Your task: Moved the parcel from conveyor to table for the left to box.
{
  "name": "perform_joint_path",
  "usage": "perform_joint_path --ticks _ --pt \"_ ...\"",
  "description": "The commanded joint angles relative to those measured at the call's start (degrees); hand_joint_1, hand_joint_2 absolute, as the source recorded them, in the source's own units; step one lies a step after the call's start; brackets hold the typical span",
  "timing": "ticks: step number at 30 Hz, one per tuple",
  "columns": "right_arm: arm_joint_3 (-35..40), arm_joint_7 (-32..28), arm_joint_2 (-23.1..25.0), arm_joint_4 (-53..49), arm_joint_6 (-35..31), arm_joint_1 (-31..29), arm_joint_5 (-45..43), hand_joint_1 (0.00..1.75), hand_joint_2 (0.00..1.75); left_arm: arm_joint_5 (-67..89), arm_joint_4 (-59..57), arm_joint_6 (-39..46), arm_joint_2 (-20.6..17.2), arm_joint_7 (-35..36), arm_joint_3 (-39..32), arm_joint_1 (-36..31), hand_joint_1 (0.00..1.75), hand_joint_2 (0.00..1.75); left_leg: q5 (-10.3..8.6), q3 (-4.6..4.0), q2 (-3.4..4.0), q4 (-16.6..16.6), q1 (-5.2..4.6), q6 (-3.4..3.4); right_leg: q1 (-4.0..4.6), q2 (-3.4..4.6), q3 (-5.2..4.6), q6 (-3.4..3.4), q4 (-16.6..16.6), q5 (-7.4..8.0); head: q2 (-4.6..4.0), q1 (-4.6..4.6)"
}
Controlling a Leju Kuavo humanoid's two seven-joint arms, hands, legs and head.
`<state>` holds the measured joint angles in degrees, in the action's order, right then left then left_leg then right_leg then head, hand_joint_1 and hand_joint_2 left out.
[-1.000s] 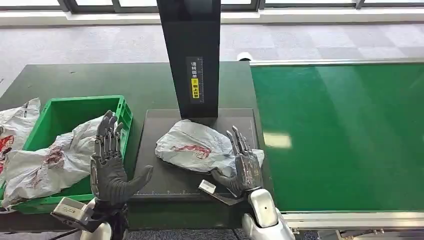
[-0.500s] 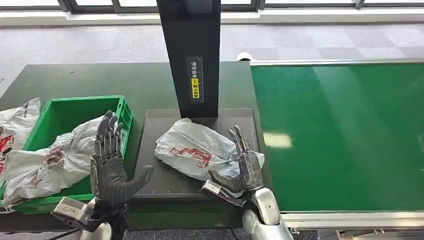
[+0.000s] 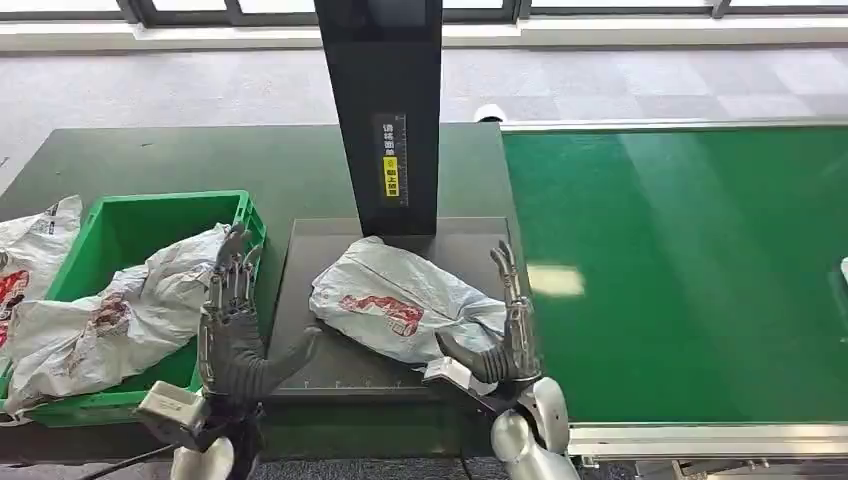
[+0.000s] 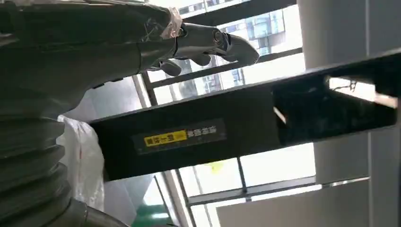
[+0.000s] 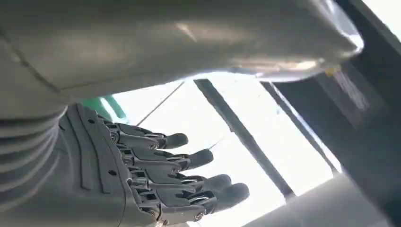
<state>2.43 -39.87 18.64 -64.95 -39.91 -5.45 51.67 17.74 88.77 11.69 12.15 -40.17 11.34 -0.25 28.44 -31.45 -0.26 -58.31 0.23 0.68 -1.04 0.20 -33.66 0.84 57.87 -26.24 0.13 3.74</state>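
A crumpled grey plastic parcel (image 3: 400,300) with red print lies on the dark mat (image 3: 310,300) at the foot of the black scanner post. My right hand (image 3: 505,345) stands just right of it, fingers spread and pointing up, thumb beside the parcel's near right edge, holding nothing. My left hand (image 3: 240,335) is raised between the green box (image 3: 120,225) and the mat, fingers apart and empty. In the right wrist view my right hand (image 5: 142,175) shows spread fingers. The left wrist view has my left hand (image 4: 198,42) with fingers extended.
The green box holds another grey parcel (image 3: 110,320), and one more parcel (image 3: 30,250) lies left of it. The black scanner post (image 3: 385,110) rises behind the mat. The green conveyor belt (image 3: 690,270) runs along the right, with a pale object (image 3: 843,270) at its right edge.
My right hand has drawn back to the right of the parcel and tilted more upright. My left hand has shifted slightly right toward the mat. A pale object has appeared at the belt's right edge.
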Motion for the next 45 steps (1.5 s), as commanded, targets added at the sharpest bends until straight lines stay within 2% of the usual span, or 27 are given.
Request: perform_joint_path --ticks 1,2,8,10,13,15,16,19,23,26,28,31,32,34,36,39,44,45 --pt "-0.36 -0.13 1.36 -40.87 -0.09 10.38 -1.04 0.00 1.75 14.19 -37.38 9.53 5.85 0.17 -2.72 -15.10 0.00 1.75 -0.11 -0.04 -0.36 0.06 -0.07 -0.02 -0.06 -0.40 0.04 -0.04 -0.03 -0.03 0.00 0.00" --pt "-0.36 -0.13 1.36 -40.87 -0.09 10.38 -1.04 0.00 1.75 14.19 -37.38 9.53 5.85 0.17 -2.72 -15.10 0.00 1.75 -0.16 -0.06 -0.50 0.10 -0.11 -0.04 -0.09 -0.54 0.09 -0.03 -0.06 -0.02 0.00 0.02" --pt "-0.36 -0.13 1.36 -40.87 -0.09 10.38 -1.04 0.00 1.75 14.19 -37.38 9.53 5.85 0.17 -2.72 -15.10 0.00 1.75 -0.02 0.08 -0.04 0.05 -0.05 0.00 -0.05 -0.10 0.09 -0.03 -0.06 0.02 0.00 0.00" --pt "-0.36 -0.13 1.36 -40.87 -0.09 10.38 -1.04 0.00 1.75 14.19 -37.38 9.53 5.85 0.17 -2.72 -15.10 0.00 1.75 -0.08 0.09 -0.07 0.16 -0.05 0.02 -0.05 -0.17 0.11 -0.08 -0.14 0.05 0.00 0.02" --pt "0.09 -0.13 1.36 -43.55 -0.09 10.03 -2.29 0.00 1.75 18.09 -42.67 12.89 6.25 0.69 -2.32 -16.62 0.00 1.75 -0.07 0.16 -0.01 0.21 -0.04 0.02 -0.03 -0.09 0.14 -0.10 -0.18 0.07 0.00 0.02" --pt "0.57 -0.13 1.36 -41.57 -0.09 9.09 -2.11 0.00 1.75 22.15 -51.77 17.15 7.61 1.09 -1.59 -19.90 0.00 1.75 -0.04 0.07 -0.02 0.08 -0.06 0.01 -0.05 -0.09 0.06 -0.05 -0.06 0.03 0.00 0.02" --pt "0.73 -0.13 1.36 -40.67 -0.09 8.84 -1.98 0.00 1.75 22.92 -52.82 18.12 7.67 1.34 -1.28 -20.08 0.00 1.75 -0.07 0.09 -0.08 0.12 -0.05 0.00 -0.04 -0.16 0.10 -0.06 -0.11 0.05 0.00 0.02" --pt "1.55 -0.13 1.36 -38.00 -0.09 7.11 -1.50 0.00 1.75 25.86 -59.64 21.42 7.85 5.55 2.61 -22.67 0.00 1.75 -0.08 0.15 -0.03 0.16 -0.03 -0.01 -0.02 -0.09 0.17 -0.05 -0.18 0.09 0.00 0.02" --pt "2.21 -0.13 1.36 -36.83 -0.09 5.97 -2.16 0.00 1.75 37.31 -68.73 27.11 7.85 21.02 11.88 -26.10 0.00 1.75 -0.10 0.09 0.04 0.15 -0.03 -0.01 -0.03 -0.01 0.13 -0.06 -0.18 0.14 0.00 0.02" --pt "2.64 -0.13 1.36 -36.76 -0.09 6.15 -2.57 0.00 1.75 44.01 -71.93 24.40 7.85 30.18 16.45 -26.42 0.00 1.75 -0.05 0.09 -0.01 0.08 -0.05 -0.01 -0.06 -0.06 0.14 -0.03 -0.08 0.06 0.00 0.02" --pt "2.93 -0.13 1.36 -36.36 -0.09 6.14 -2.84 0.00 1.75 46.42 -72.74 22.67 7.83 33.04 17.83 -26.31 0.00 1.75 -0.08 0.18 0.09 0.23 -0.04 0.01 -0.03 0.03 0.18 -0.09 -0.22 0.13 0.00 0.02" --pt "2.90 -0.13 1.36 -35.62 -0.09 5.85 -3.20 0.00 1.75 47.37 -73.23 20.21 7.84 33.74 18.44 -26.23 0.00 1.75 -0.05 0.21 0.19 0.23 -0.01 0.01 -0.01 0.14 0.21 -0.08 -0.23 0.15 0.00 0.00" --pt "2.87 -0.13 1.36 -35.38 -0.09 5.70 -3.22 0.00 1.75 48.23 -73.44 19.38 7.72 34.74 18.87 -26.29 0.03 1.75 -0.04 0.24 0.01 0.16 -0.06 -0.02 -0.07 -0.02 0.31 -0.01 -0.14 0.07 0.00 0.02" --pt "2.87 -0.13 1.36 -35.38 -0.09 5.70 -3.22 0.00 1.75 48.23 -73.44 19.38 7.72 34.74 18.87 -26.29 0.03 1.75 0.01 0.33 0.05 0.16 -0.08 -0.03 -0.09 0.01 0.49 0.02 -0.11 0.01 0.00 0.02" --pt "2.87 -0.13 1.36 -35.38 -0.09 5.70 -3.22 0.00 1.75 48.23 -73.44 19.38 7.72 34.74 18.87 -26.29 0.03 1.75 -0.03 0.08 0.22 0.26 -0.03 -0.04 -0.04 0.15 0.57 -0.04 -0.25 0.07 0.00 0.00" --pt "2.87 -0.13 1.36 -35.38 -0.09 5.70 -3.22 0.00 1.75 48.23 -73.44 19.38 7.72 34.74 18.87 -26.29 0.03 1.75 0.24 0.34 0.03 0.17 -0.06 -0.20 -0.07 -0.08 1.05 0.11 -0.15 -0.29 0.00 0.02" --pt "2.87 -0.13 1.36 -35.38 -0.09 5.70 -3.22 0.00 1.75 48.23 -73.44 19.38 7.72 34.74 18.87 -26.29 0.03 1.75 0.22 0.47 0.07 0.21 -0.05 -0.20 -0.07 -0.06 1.17 0.09 -0.18 -0.26 0.00 0.02" --pt "2.87 -0.13 1.36 -35.38 -0.09 5.70 -3.22 0.00 1.75 48.23 -73.44 19.38 7.72 34.74 18.87 -26.29 0.80 1.75 0.16 0.44 0.13 0.29 -0.06 -0.19 -0.07 0.00 1.11 0.07 -0.26 -0.18 0.00 0.02"
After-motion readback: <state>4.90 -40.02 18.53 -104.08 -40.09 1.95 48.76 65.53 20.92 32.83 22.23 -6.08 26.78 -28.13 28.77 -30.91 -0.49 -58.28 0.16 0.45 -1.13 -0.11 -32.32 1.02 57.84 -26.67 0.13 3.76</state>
